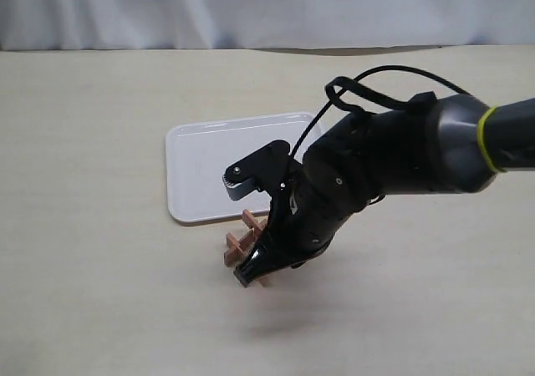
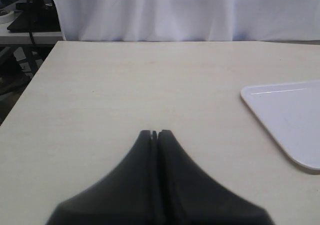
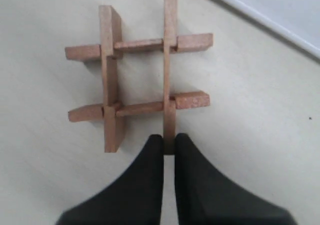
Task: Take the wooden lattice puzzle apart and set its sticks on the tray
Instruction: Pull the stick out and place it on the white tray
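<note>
Wooden lattice puzzle beside the tray, one stick pinched by right claw; left claw pressed together

Wooden lattice puzzle on table, just before tray

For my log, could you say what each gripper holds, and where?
Right gripper pinches one stick by its end in the wooden lattice puzzle; left gripper holds nothing.

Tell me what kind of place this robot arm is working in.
Probably a robotics lab or test bench rather than a home: a plain pale table backed by a white curtain, with a white tray and a wooden lattice puzzle as props.
</note>
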